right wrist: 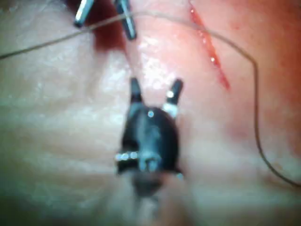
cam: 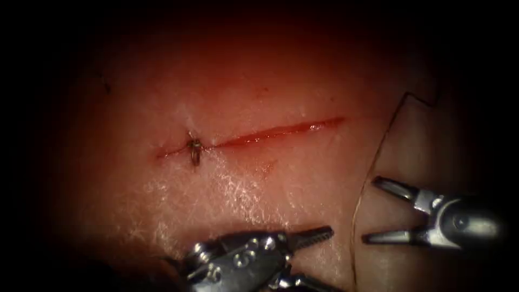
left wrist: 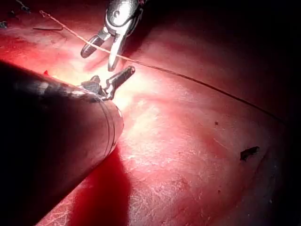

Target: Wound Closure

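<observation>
Both claws, left [cam: 311, 257] and right [cam: 373, 208], gape, grasping nothing. Thread [cam: 373, 162], judged limp and slippery, crosses the tissue [cam: 303, 178] between them; grasp mid-strand.

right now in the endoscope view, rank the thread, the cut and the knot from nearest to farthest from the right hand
From the right hand, whose jaws stand open and hold nothing:
1. thread, running just left of the jaw tips.
2. cut, up and to the left; its right end is the closest part.
3. knot, at the cut's far left end.
</observation>
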`<action>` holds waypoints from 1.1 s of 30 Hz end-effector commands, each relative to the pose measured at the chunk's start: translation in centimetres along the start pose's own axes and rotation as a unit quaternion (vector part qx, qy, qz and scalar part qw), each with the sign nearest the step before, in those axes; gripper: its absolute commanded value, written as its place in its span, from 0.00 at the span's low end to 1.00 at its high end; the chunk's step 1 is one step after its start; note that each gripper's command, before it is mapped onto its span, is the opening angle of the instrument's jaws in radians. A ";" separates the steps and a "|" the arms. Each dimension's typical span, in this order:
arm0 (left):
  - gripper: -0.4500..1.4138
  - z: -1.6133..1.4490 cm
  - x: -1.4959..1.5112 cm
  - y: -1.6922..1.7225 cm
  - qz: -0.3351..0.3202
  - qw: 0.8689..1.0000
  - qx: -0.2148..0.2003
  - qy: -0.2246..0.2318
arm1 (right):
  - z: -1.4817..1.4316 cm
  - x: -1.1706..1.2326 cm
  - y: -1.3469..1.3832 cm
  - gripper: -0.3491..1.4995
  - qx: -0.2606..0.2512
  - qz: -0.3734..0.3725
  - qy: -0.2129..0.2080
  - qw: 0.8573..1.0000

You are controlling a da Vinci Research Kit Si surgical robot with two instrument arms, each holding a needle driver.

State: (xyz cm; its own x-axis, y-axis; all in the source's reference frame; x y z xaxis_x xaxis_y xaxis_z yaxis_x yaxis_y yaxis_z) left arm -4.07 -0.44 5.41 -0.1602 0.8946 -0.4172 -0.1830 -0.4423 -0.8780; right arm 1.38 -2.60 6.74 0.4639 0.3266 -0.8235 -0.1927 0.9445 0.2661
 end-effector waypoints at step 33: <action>0.00 0.10 0.26 0.23 -0.007 0.994 -0.108 0.028 | 0.15 -0.08 -0.07 0.77 0.001 -0.001 0.000 1.000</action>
State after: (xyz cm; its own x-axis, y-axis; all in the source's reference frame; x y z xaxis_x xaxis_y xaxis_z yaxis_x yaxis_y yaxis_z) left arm -4.18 -0.25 5.04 -0.1055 0.9043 -0.4137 0.0314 -0.4128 -0.9103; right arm 1.43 -2.63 6.80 0.4655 0.3232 -0.8239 -0.1913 0.9457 0.2629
